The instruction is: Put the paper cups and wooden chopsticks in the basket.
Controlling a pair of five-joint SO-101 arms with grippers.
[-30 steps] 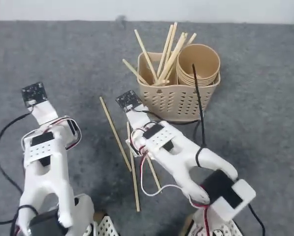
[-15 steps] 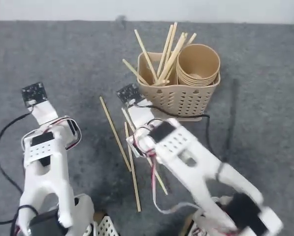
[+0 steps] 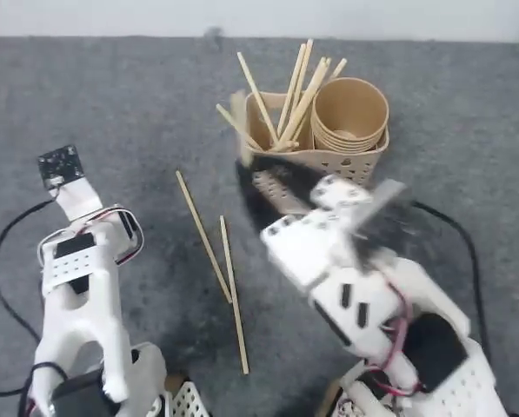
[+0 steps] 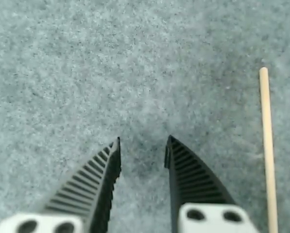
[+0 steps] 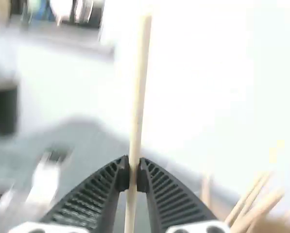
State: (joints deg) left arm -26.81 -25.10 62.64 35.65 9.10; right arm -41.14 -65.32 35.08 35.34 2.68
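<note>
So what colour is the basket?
The basket is beige, its wall perforated with small holes; the high view shows it best.

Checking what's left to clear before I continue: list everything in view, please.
basket: one, beige, far side of the carpet.
paper cups: nested stack, tan, inside the basket.
chopsticks in basket: several, pale wood, leaning beside the cups.
loose chopsticks: two, pale wood, on the carpet between the arms.
held chopstick: one, pale wood, in the right claw.
carpet: one, grey, under everything.
left claw: one, black, open over bare carpet.
right claw: one, black, shut on the held chopstick.
</note>
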